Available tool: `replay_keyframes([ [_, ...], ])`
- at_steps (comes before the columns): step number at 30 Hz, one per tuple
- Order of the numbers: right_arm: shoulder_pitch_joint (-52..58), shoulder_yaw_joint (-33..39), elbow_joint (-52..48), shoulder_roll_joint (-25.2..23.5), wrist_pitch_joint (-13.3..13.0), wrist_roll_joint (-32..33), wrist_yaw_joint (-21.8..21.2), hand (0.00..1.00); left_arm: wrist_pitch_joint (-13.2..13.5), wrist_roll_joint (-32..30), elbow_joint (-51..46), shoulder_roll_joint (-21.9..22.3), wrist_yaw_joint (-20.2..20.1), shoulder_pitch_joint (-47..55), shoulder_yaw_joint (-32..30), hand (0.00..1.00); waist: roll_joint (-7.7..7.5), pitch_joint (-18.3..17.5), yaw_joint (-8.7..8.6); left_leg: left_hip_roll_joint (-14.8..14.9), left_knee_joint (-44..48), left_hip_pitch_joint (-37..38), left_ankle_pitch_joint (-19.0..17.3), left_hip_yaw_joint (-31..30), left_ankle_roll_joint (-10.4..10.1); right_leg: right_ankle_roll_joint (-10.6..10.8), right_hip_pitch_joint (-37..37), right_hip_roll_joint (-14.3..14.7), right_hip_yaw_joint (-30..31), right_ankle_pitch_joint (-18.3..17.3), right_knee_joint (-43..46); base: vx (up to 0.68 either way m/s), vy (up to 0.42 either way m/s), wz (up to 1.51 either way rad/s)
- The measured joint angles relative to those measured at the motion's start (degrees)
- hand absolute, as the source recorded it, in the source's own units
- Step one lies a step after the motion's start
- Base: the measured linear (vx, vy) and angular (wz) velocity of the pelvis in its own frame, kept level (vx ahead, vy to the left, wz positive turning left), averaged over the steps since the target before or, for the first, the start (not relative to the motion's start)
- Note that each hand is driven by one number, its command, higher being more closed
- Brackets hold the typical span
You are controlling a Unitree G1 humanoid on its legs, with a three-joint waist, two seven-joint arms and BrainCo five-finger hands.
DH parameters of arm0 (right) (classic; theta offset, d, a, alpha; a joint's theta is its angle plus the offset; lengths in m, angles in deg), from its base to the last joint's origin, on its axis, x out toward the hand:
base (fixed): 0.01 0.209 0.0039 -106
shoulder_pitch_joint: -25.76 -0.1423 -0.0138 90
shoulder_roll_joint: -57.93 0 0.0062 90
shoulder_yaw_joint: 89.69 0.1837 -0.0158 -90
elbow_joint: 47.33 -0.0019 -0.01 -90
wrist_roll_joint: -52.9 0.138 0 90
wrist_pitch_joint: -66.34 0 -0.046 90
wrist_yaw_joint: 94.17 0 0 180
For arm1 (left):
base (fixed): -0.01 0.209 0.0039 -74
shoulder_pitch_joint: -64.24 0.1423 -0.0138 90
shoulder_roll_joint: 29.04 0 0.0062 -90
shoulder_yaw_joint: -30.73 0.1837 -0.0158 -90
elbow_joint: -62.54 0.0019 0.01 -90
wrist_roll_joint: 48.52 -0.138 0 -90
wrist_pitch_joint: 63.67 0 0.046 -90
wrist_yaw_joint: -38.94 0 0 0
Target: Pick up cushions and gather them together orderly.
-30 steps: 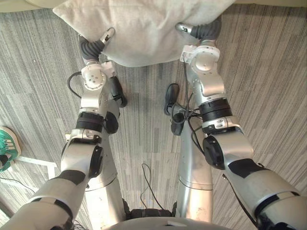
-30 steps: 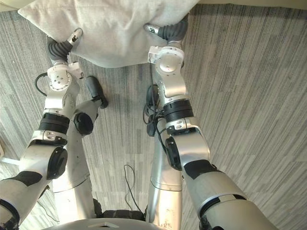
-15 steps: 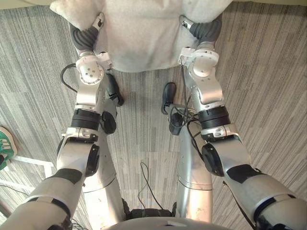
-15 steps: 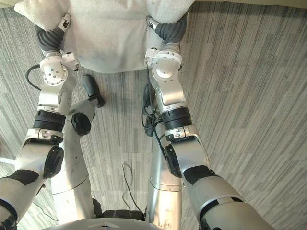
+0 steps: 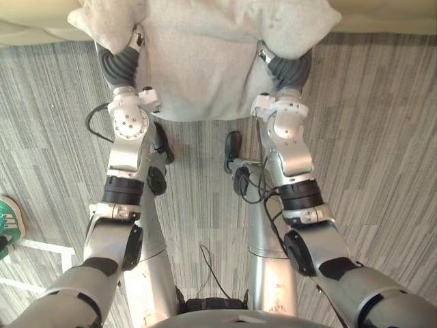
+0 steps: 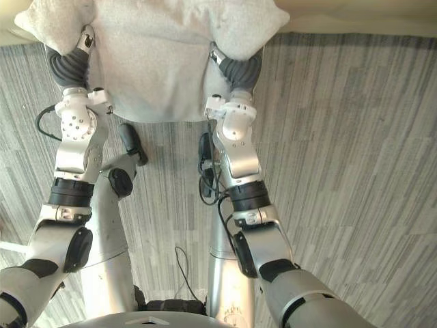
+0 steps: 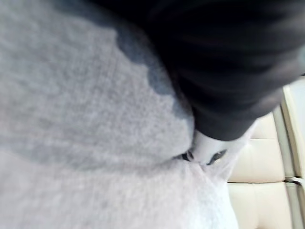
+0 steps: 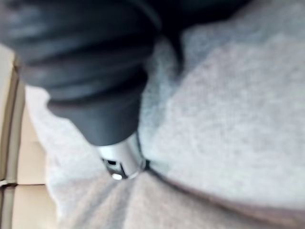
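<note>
Above the striped floor (image 5: 382, 137), the left hand (image 5: 121, 60) and right hand (image 5: 287, 65) flanked the grey cushion (image 5: 201, 61), which hung near the cream sofa (image 5: 382, 17); uneven side pressure could let it slip, and because fabric covered both hands, whether they were spread or clenched could not be told.

I brought the left robot hand (image 5: 134, 46) forward, level with the right robot hand (image 5: 272, 57), which squared the tilted cushion (image 5: 202, 58).
</note>
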Motion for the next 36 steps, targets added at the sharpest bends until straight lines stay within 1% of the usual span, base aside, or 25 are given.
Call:
replay_keyframes([
  [1, 2.8, 0.0, -1.0, -0.7, -0.9, -0.1, -0.8, 1.00, 0.4, -0.3, -1.7, 0.9, -0.2, 2.6, 0.0, 1.00, -0.03, 0.0, -0.30, -0.3, -2.3, 3.5, 0.3, 0.1, -0.6, -0.1, 3.5, 0.0, -0.4, 0.1, -2.1, 0.02, -0.021, 0.06],
  [4, 7.2, 0.0, -3.7, -1.9, -1.1, -0.2, -1.8, 1.00, 0.7, -0.3, -4.0, 2.6, -0.2, 6.6, 0.0, 1.00, -0.03, 0.0, -0.39, -0.7, -5.1, 9.3, 1.1, 0.6, -0.8, -0.3, 9.1, 0.0, -0.9, 0.6, -4.8, 0.04, -0.034, 0.07],
  [5, 10.3, -0.5, -4.6, -2.3, -1.4, -0.6, -2.3, 1.00, 0.8, -0.4, -5.3, 4.2, -0.5, 9.7, 0.2, 1.00, -0.12, -0.5, -0.20, -1.1, -6.9, 13.4, 1.3, 0.9, -0.8, -0.3, 13.2, 0.0, -0.9, 0.6, -6.4, 0.08, -0.045, 0.03],
  [7, 14.6, -1.5, -5.4, -2.6, -2.1, -1.1, -3.5, 1.00, 1.4, -0.4, -7.0, 5.8, -0.9, 14.8, 0.4, 1.00, -0.17, -3.5, -0.45, -1.4, -8.8, 16.7, 1.1, 1.1, -1.4, -0.2, 16.5, 0.0, -1.1, 0.5, -8.6, 0.11, -0.043, 0.04],
  [8, 18.2, -2.2, -7.7, -2.7, -2.4, -1.1, -4.4, 1.00, 1.4, -0.4, -8.9, 6.8, -1.5, 18.0, 0.6, 1.00, -0.15, -3.6, -0.47, -1.5, -10.1, 21.0, 1.1, 1.3, -1.4, -0.1, 21.3, 0.0, -1.5, 0.4, -10.4, 0.13, -0.023, 0.08],
  [9, 20.7, -2.3, -9.2, -2.9, -2.8, -1.0, -5.2, 1.00, 1.8, -0.4, -9.5, 7.2, -1.8, 20.0, 1.2, 1.00, -0.13, -3.9, -0.44, -1.7, -10.9, 23.6, 1.0, 1.4, -1.6, 0.0, 24.2, 0.0, -1.8, 0.3, -11.6, 0.15, -0.013, 0.11],
  [10, 22.5, -2.5, -9.6, -3.0, -3.4, -1.0, -5.9, 1.00, 2.0, -0.4, -10.0, 7.4, -2.1, 21.7, 1.4, 1.00, -0.22, -4.9, -0.45, -1.8, -11.7, 25.0, 0.9, 1.4, -1.6, 0.1, 25.7, 0.0, -2.0, 0.3, -12.6, 0.09, 0.007, 0.12],
  [11, 24.5, -2.6, -10.6, -3.0, -3.4, -1.0, -6.4, 1.00, 2.0, -0.5, -10.6, 7.7, -2.7, 23.4, 1.9, 1.00, -0.21, -5.7, -0.36, -2.0, -12.3, 26.5, 0.8, 1.4, -1.7, 0.2, 27.4, 0.0, -2.2, 0.3, -13.4, 0.12, 0.024, 0.11],
  [13, 29.3, -4.1, -11.7, -2.9, -4.2, -1.1, -8.1, 1.00, 2.5, -1.6, -12.7, 8.2, -3.9, 29.6, 2.2, 1.00, -0.19, -6.1, -0.05, -2.5, -13.8, 33.5, -0.5, 1.7, -1.8, 0.8, 35.0, -0.1, -2.1, -0.2, -15.8, 0.13, 0.050, 0.05],
  [14, 30.3, -4.5, -11.7, -2.9, -4.2, -1.1, -8.4, 1.00, 2.6, -1.8, -13.2, 8.3, -4.0, 31.0, 2.3, 1.00, -0.20, -6.6, 0.01, -2.5, -13.9, 34.6, -0.8, 1.7, -1.9, 0.9, 36.1, -0.1, -2.1, -0.4, -16.2, 0.15, 0.068, 0.02],
  [15, 33.5, -5.1, -11.9, -2.9, -4.3, -1.1, -9.7, 1.00, 2.7, -2.2, -14.2, 8.6, -5.0, 34.6, 2.5, 1.00, -0.20, -8.4, 0.26, -2.7, -14.7, 37.2, -1.4, 1.8, -2.1, 1.1, 39.1, -0.2, -2.1, -0.7, -17.4, 0.12, 0.050, 0.05],
  [17, 39.4, -6.8, -15.5, -2.6, -4.3, -1.2, -11.5, 1.00, 2.8, -2.5, -17.6, 8.5, -6.4, 40.4, 2.8, 1.00, -0.21, -11.2, 0.71, -3.1, -15.8, 40.8, -2.0, 1.9, -2.3, 1.4, 43.1, -0.2, -2.2, -1.1, -19.3, 0.15, 0.042, 0.09],
  [19, 43.6, -7.9, -18.1, -2.4, -4.4, -1.5, -13.2, 1.00, 3.1, -3.2, -20.0, 8.5, -7.6, 44.7, 2.9, 1.00, -0.26, -13.1, 0.95, -3.6, -17.1, 44.6, -2.5, 2.2, -2.5, 1.5, 47.0, -0.4, -2.2, -1.8, -20.8, 0.15, 0.022, 0.08],
  [22, 49.9, -8.4, -21.3, -2.4, -4.4, -2.2, -15.5, 1.00, 3.3, -3.7, -22.8, 8.5, -9.4, 51.0, 3.8, 1.00, -0.26, -17.6, 1.28, -4.1, -20.0, 49.6, -2.9, 3.2, -2.9, 1.5, 52.1, -0.7, -2.3, -2.0, -24.2, 0.14, 0.005, 0.00],
  [23, 50.6, -8.4, -21.7, -2.4, -4.4, -2.2, -15.6, 1.00, 3.3, -3.7, -23.1, 8.5, -9.7, 51.6, 4.0, 1.00, -0.30, -18.1, 1.29, -4.2, -20.4, 50.2, -2.9, 3.3, -2.9, 1.5, 52.7, -0.7, -2.4, -1.9, -24.6, 0.14, 0.001, 0.00],
  [24, 52.4, -8.3, -22.8, -2.4, -4.4, -2.2, -15.6, 1.00, 3.3, -3.7, -23.7, 8.5, -10.4, 53.1, 4.5, 1.00, -0.29, -19.6, 1.22, -4.3, -21.4, 51.4, -2.9, 3.4, -2.9, 1.7, 54.1, -0.7, -2.5, -1.8, -26.1, 0.13, 0.000, 0.03],
  [25, 53.2, -8.2, -23.0, -2.4, -4.4, -2.2, -15.7, 1.00, 3.3, -3.7, -23.9, 8.6, -10.8, 54.0, 4.7, 1.00, -0.32, -20.4, 1.12, -4.4, -22.0, 52.5, -3.0, 3.4, -3.0, 1.7, 55.5, -0.7, -2.7, -1.7, -27.1, 0.15, 0.000, 0.08],
  [26, 54.2, -8.1, -23.0, -2.5, -4.4, -2.2, -16.4, 1.00, 3.3, -3.7, -23.9, 8.9, -11.5, 55.2, 4.8, 1.00, -0.36, -21.3, 0.71, -4.5, -22.7, 53.9, -3.1, 3.3, -3.1, 1.9, 57.3, -0.7, -3.0, -1.5, -28.5, 0.12, 0.001, 0.09],
  [28, 56.5, -8.0, -24.2, -2.5, -4.3, -2.3, -16.9, 1.00, 3.3, -3.7, -23.9, 9.4, -12.3, 56.7, 5.2, 1.00, -0.38, -22.7, 0.61, -4.5, -22.9, 55.0, -3.1, 3.2, -3.2, 2.1, 59.6, -0.6, -3.7, -1.2, -30.4, 0.13, 0.009, 0.17],
  [31, 58.6, -7.5, -25.4, -2.7, -4.3, -4.4, -17.4, 1.00, 3.3, -3.6, -23.9, 9.6, -13.1, 58.6, 6.2, 1.00, -0.69, -24.4, 0.99, -4.9, -25.2, 56.8, -2.7, 3.2, -2.9, 2.7, 62.5, -0.6, -4.4, 0.1, -33.7, 0.12, 0.018, 0.13],
  [32, 58.6, -7.0, -25.4, -2.8, -4.3, -4.5, -17.4, 1.00, 3.2, -3.6, -23.9, 9.6, -13.2, 58.8, 6.6, 1.00, -1.18, -25.0, 1.24, -5.7, -27.2, 57.8, -1.6, 3.2, -2.7, 2.9, 63.3, -0.9, -4.4, 0.8, -35.2, 0.08, 0.026, 0.08],
  [33, 58.6, -6.3, -25.5, -3.0, -4.3, -5.1, -17.4, 1.00, 3.2, -3.6, -23.9, 9.6, -13.4, 58.7, 7.1, 1.00, -1.55, -25.5, 1.57, -6.4, -30.2, 59.3, -0.2, 3.2, -2.6, 3.1, 64.4, -0.9, -4.3, 2.2, -37.6, 0.04, 0.022, 0.05],
  [34, 58.6, -6.2, -25.6, -3.1, -4.3, -5.5, -17.4, 1.00, 3.2, -3.6, -23.9, 9.5, -13.5, 58.7, 7.2, 1.00, -1.66, -25.6, 1.67, -6.5, -31.2, 59.8, 0.2, 3.4, -2.7, 3.1, 64.8, -0.9, -4.1, 2.6, -38.5, 0.02, 0.034, -0.06],
  [35, 58.6, -6.0, -26.1, -3.7, -4.2, -6.2, -17.5, 1.00, 3.2, -3.7, -23.8, 9.3, -13.7, 58.8, 7.2, 1.00, -1.86, -25.7, 1.73, -7.1, -33.9, 61.4, 1.2, 3.8, -2.6, 3.3, 66.2, -0.7, -3.6, 4.0, -41.4, -0.02, 0.029, -0.15],
  [36, 59.0, -6.0, -26.7, -3.9, -4.2, -6.4, -17.5, 1.00, 3.2, -3.7, -23.8, 9.3, -13.8, 58.8, 7.3, 1.00, -1.90, -25.9, 1.75, -7.3, -35.1, 62.3, 1.5, 4.3, -2.6, 3.4, 66.8, -0.7, -3.3, 4.8, -42.7, -0.03, 0.040, -0.26],
])
